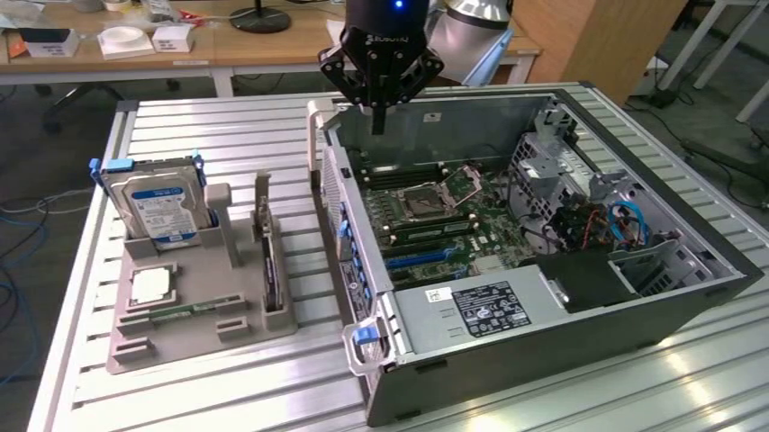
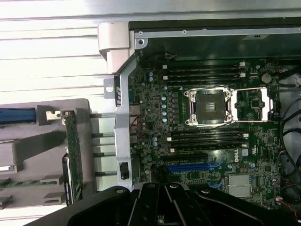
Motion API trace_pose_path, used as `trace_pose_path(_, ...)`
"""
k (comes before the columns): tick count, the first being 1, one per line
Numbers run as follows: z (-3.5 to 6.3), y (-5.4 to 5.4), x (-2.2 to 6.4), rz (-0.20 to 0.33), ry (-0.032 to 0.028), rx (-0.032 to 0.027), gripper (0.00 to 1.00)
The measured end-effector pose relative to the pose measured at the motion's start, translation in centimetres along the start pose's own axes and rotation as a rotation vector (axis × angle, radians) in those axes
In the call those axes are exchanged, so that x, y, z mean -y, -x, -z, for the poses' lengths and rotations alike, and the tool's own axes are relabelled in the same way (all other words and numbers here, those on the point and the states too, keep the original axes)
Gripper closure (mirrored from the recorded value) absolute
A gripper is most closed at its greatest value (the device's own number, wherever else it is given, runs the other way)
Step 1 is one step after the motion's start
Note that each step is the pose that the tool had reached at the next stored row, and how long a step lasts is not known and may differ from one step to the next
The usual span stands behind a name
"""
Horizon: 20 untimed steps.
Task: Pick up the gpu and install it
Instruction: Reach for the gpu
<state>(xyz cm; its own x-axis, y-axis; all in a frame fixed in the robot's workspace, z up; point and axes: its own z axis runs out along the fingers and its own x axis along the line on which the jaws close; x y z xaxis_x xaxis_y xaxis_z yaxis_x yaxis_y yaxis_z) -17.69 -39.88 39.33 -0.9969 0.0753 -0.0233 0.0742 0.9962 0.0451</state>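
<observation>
Pincer (image 1: 378, 121) is pressed together, empty, above the case (image 1: 541, 360). Gpu (image 1: 266, 261) sits on edge in the rack (image 1: 180, 337) beside it.

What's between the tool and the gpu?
In the exterior view, the case wall stands between the tool and the gpu. The gpu sits upright in the tray, outside the case.
</observation>
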Motion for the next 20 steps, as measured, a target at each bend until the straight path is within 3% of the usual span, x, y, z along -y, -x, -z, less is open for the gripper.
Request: trace_pose_path(20,0.03,-1.2,0.09,0.0,0.0,0.0,0.9)
